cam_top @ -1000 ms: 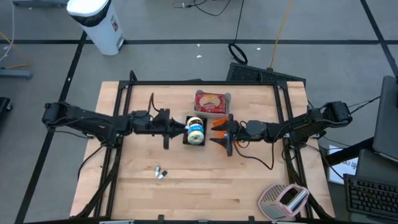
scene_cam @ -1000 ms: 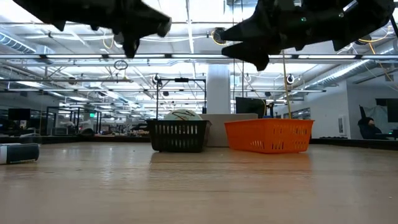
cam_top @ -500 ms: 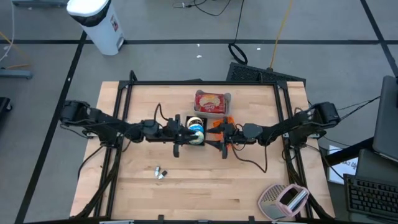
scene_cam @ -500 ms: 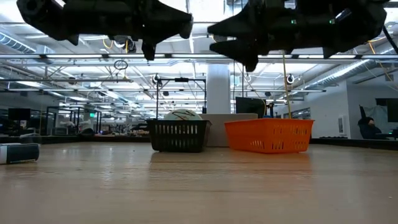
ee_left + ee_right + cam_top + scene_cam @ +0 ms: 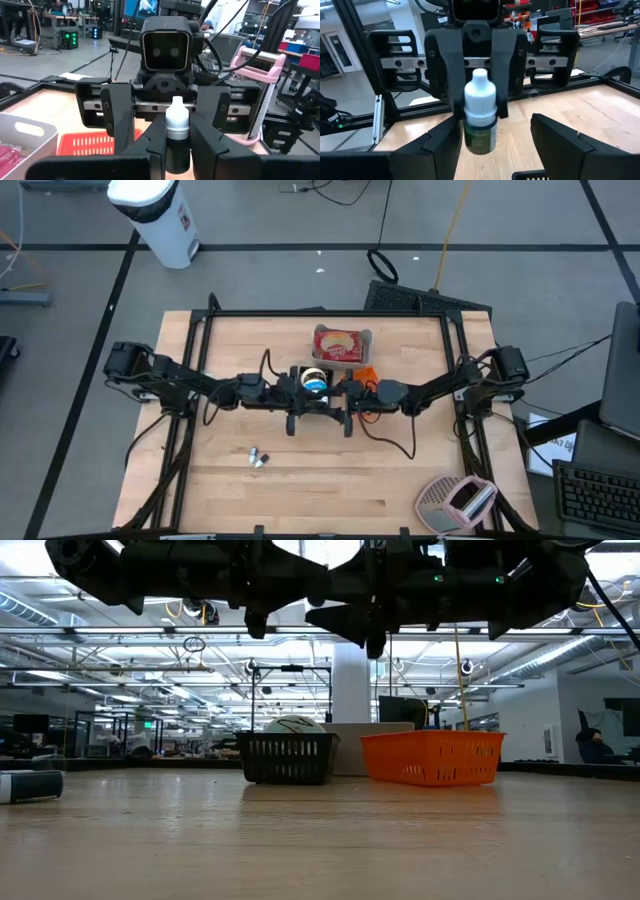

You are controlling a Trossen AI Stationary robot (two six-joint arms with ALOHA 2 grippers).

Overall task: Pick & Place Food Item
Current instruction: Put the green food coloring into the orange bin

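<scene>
A small dropper bottle (image 5: 176, 131) with a white cap and a dark body stands upright in the air over the table's middle, with my left gripper (image 5: 176, 155) shut on it. My right gripper (image 5: 492, 150) faces it from the table's right, open, one finger on each side of the bottle (image 5: 480, 117) and apart from it. In the high view the two grippers meet nose to nose (image 5: 318, 402) just in front of a black basket (image 5: 300, 372). A red food packet (image 5: 342, 345) lies in a white tray behind them. My left gripper pinches the bottle's dark body (image 5: 176, 152), below the white cap, between its two fingers. The fingers come level from the table's left. The bottle stands upright, cap up, lifted clear of the table.
The black basket (image 5: 286, 755) holds a tub with a blue and white label; an orange basket (image 5: 432, 758) stands to its right. Small loose bits (image 5: 257, 459) lie near left, a pink and grey object (image 5: 455, 500) near right. Black frame rails (image 5: 200, 350) run along the table's sides.
Both grippers have come together over the table's middle, my left toward the right edge with the bottle, my right toward the left edge. My right gripper's open fingers now flank the bottle, which stays upright.
</scene>
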